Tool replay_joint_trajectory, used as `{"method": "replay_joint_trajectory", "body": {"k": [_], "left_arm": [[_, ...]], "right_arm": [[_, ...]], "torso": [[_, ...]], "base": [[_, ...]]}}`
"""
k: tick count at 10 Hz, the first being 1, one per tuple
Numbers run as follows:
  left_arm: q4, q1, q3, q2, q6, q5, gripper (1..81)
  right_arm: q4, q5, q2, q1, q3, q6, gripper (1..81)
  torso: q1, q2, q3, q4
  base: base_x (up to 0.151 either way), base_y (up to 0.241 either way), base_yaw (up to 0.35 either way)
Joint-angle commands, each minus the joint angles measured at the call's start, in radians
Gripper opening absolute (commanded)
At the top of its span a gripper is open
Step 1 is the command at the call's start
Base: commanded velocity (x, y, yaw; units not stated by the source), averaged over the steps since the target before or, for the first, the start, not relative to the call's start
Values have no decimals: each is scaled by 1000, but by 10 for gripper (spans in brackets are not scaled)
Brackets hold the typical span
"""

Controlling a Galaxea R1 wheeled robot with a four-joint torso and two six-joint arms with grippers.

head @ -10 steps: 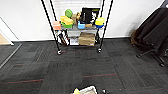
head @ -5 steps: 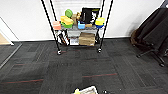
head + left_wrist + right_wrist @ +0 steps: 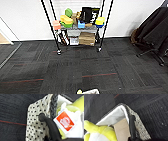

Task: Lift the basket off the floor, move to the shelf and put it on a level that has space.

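Gripping the basket [image 3: 37,125] by its woven side, the left gripper [image 3: 43,117] is showing one dark finger [image 3: 50,126] pressed over the speckled wall just below the dark rim; the opposite finger is hidden, so how far open it stands I cannot tell. At the right of that wrist frame, a white soft item is carrying an orange-red tag [image 3: 65,120] with a pale emblem; no writing is legible. The right gripper [image 3: 132,127] is likewise laying a dark finger across the basket's other rim, beside a tan card and a yellow plush toy [image 3: 102,131].

In the head view, the basket is peeking in at the bottom centre, while the shelf [image 3: 77,27] is standing at upper centre, well apart across the floor [image 3: 82,65]. Lifting is still under way; the approach and placing are remaining.
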Motion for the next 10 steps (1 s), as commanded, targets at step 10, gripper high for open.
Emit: {"method": "replay_joint_trajectory", "body": {"k": [10], "left_arm": [[2,-90,115,-56,3,87,10]], "right_arm": [[67,27,-139,9,213,48,10]], "torso": [[-242,380,187,0]], "base": [[0,0,0]]}}
